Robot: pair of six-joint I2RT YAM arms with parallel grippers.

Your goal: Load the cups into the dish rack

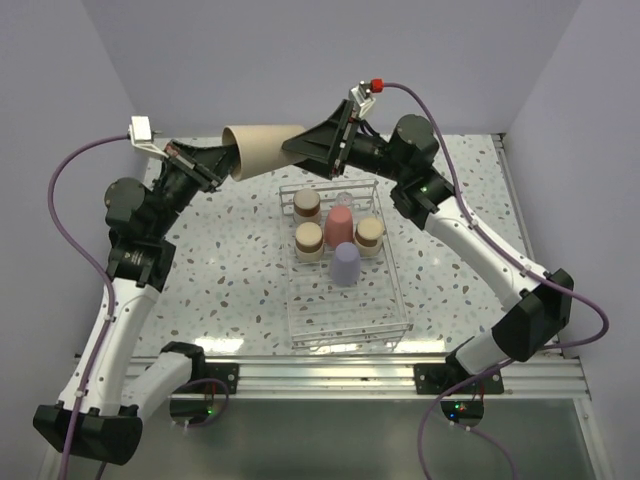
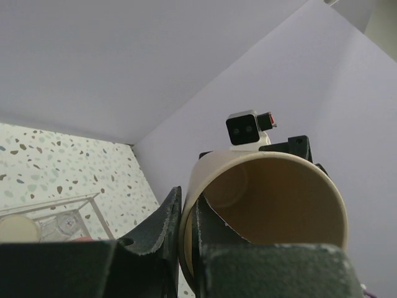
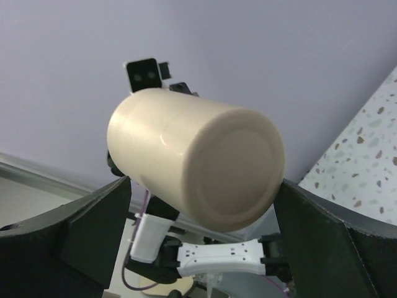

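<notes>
From where I stand, the two arm bases sit bolted along the near edge, and just beyond them, about midway across the tabletop, lies the dish rack point(image 1: 345, 325), its near half bare wire. Further in, the lavender cup point(image 1: 345, 264) stands upside down, then the coral-red cup point(image 1: 339, 225) with brown-grey cups point(image 1: 309, 240) around it, cream bases up, and the tiny clear cup point(image 1: 345, 199) toward the rack's far end. Beyond that, up in the air above the far edge, hangs the beige cup point(image 1: 262, 150), lying on its side between both arms. The left gripper point(image 1: 222, 168) is clenched on its rim, one finger inside the mouth and one outside (the wrist view shows this plainly). The right gripper point(image 1: 292, 150) has its jaws spread wide on either side of the cup's closed end; whether the pads touch the wall I cannot tell. It looks like a hand-over, and this is the risky part. A pinch on a thin rim is a poor hold, so if the left lets go before the right has closed squarely, the cup would likely drop onto the cups below and knock them over. A skewed squeeze on the smooth, slightly tapered wall could also squirt it out toward the far edge.
</notes>
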